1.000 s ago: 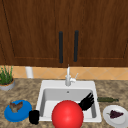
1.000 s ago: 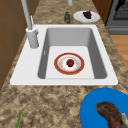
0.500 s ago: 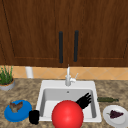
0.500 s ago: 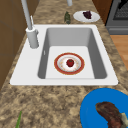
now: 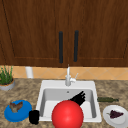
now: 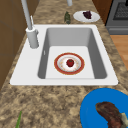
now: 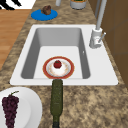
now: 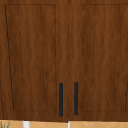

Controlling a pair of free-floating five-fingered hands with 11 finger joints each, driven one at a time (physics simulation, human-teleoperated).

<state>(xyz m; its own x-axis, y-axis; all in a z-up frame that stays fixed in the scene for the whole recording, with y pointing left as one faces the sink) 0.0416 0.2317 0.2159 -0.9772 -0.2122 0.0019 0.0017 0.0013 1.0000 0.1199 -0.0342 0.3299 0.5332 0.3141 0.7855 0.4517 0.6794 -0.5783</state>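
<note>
Blue plate: round blue plate (image 5: 18,110) with a brown piece of food, far left on the speckled stone worktop (image 5: 25,90).
Left hand: left hand (image 5: 34,116) hangs at the white sink (image 5: 67,85)'s near-left corner; fingers, cannot tell.
Red ball: big red ball (image 5: 67,114) near the front, mid-sink.
Right hand: right hand (image 5: 79,97), fingers straight and released, just behind the ball.
Right side: green bottle (image 5: 107,99), then white plate (image 5: 115,115) of grapes.

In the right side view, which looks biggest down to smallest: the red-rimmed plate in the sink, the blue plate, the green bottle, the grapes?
1. Green bottle, though nearness to the camera inflates it.
2. Red-rimmed plate.
3. Grapes.
4. Blue plate; the plate is far, so looks smallest.
</note>
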